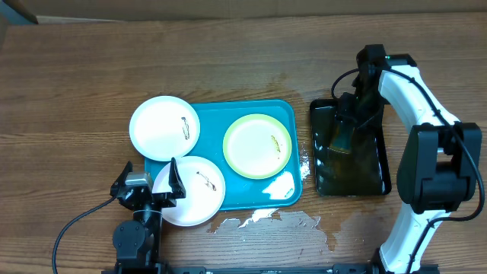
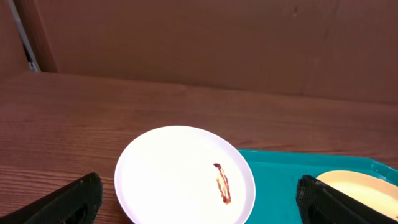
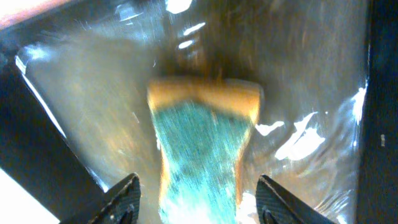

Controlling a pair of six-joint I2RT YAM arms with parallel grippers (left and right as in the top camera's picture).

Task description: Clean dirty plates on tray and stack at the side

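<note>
The teal tray (image 1: 213, 114) holds three plates. A white plate (image 1: 164, 127) with a dark smear overhangs its far left corner. A second smeared white plate (image 1: 194, 194) overhangs its near left corner. A yellow-green rimmed plate (image 1: 257, 144) lies on the right. My left gripper (image 1: 148, 176) is open and empty at the near left, beside the near white plate. In the left wrist view its fingers (image 2: 199, 205) frame the far white plate (image 2: 185, 175). My right gripper (image 1: 346, 122) is open over a yellow and green sponge (image 3: 202, 143), fingers (image 3: 196, 199) on either side.
A smaller black tray (image 1: 373, 175) with water in it stands right of the teal tray; the sponge lies in it. Wet patches (image 1: 266, 221) spread on the wooden table in front of the teal tray. A brown cardboard wall (image 2: 217, 43) stands at the back.
</note>
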